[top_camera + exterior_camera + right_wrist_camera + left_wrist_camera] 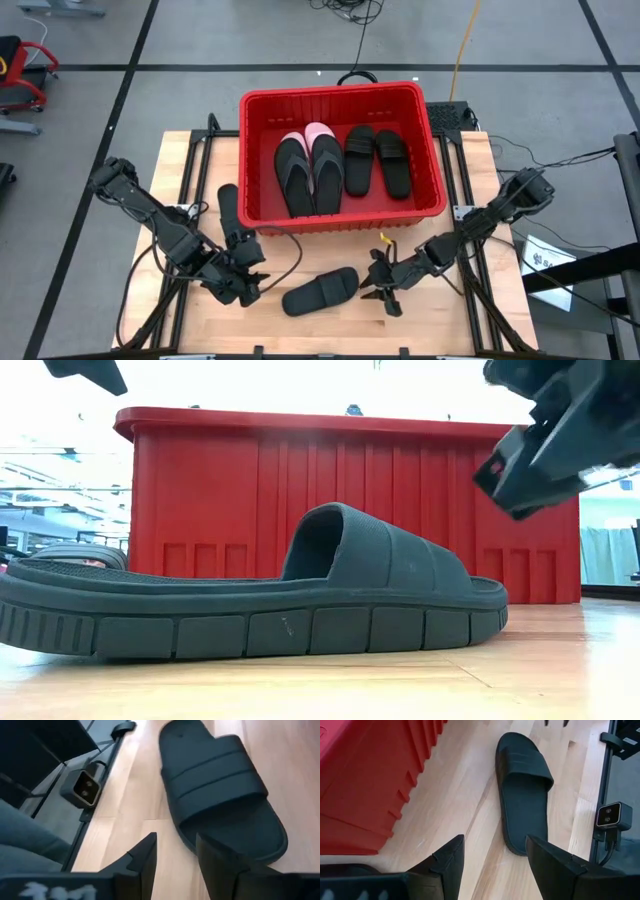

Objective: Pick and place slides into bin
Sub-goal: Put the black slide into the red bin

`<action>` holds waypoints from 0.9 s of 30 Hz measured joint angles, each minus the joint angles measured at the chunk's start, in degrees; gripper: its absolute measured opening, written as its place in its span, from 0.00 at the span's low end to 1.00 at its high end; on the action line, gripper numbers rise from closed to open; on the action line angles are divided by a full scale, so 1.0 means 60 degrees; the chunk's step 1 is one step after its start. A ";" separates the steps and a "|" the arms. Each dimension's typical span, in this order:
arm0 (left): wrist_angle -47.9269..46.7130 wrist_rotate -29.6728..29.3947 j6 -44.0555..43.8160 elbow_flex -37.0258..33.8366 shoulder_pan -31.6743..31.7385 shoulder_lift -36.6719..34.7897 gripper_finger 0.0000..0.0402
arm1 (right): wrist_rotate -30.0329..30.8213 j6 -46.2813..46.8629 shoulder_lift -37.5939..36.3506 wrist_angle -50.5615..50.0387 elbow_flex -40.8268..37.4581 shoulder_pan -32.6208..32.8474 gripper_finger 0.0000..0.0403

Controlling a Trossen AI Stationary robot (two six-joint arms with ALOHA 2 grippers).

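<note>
slide lies flat between my grippers, near the red bin; my right gripper stands parted beside it, my left gripper half open, both empty.

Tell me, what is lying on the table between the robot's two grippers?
A black slide lies on the wood between the left gripper and the right gripper, neither touching it. The high view shows it best.

Both claws above the table, fingers apart
</note>
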 joint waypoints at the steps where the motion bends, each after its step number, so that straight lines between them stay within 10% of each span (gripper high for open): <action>1: 0.0000 0.0000 0.0017 0.0000 0.0000 0.0000 0.51 | -0.0004 0.0059 0.0120 0.0123 0.0000 -0.0061 0.33; 27: 0.0022 0.0415 0.0180 0.0000 0.0007 0.0000 0.51 | -0.0491 0.0560 0.2628 0.3574 0.0000 -0.0369 0.32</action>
